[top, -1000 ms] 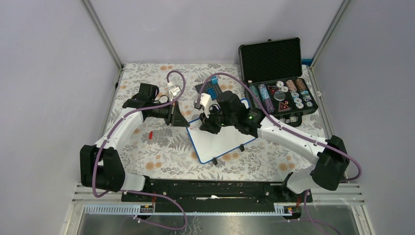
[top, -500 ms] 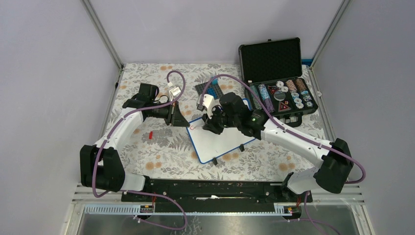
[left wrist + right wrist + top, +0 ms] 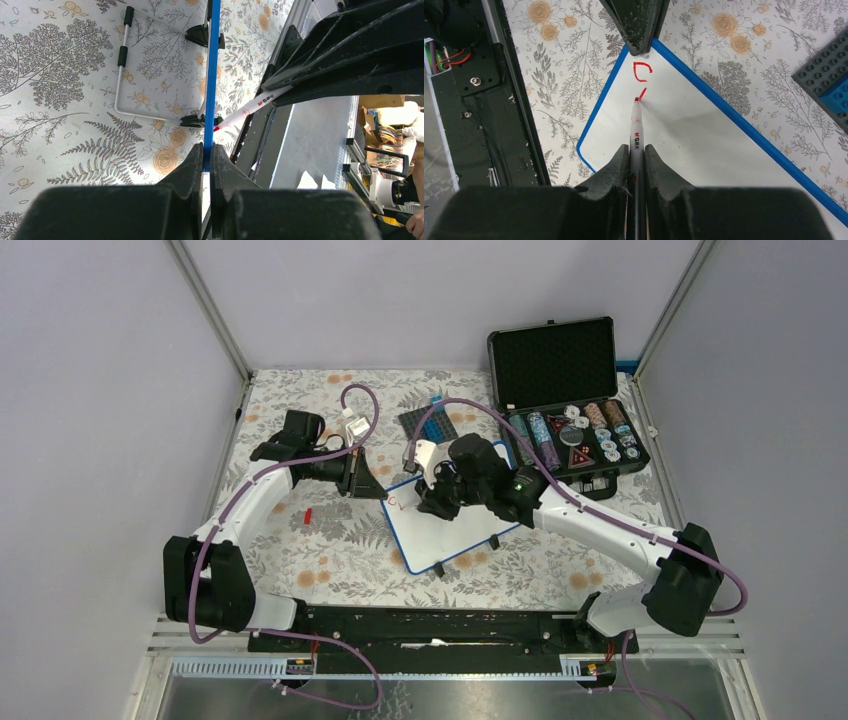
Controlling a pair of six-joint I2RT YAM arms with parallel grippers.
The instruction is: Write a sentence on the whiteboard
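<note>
Smooth whiteboard (image 3: 704, 145) with blue plastic rim, matt black plastic right pincer (image 3: 637, 149), white plastic marker (image 3: 636, 130), matt floral-printed table cover (image 3: 330, 540).

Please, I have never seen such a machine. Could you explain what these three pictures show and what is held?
This is a robot with a left arm and a right arm. The wide picture looks down from above; the other two come from a camera on each wrist. The left hand is shut on the blue rim of the whiteboard. The right hand is shut on a red marker, its tip at the board beside red strokes. On the flowered cloth also lie an open black case and a grey studded plate.
</note>
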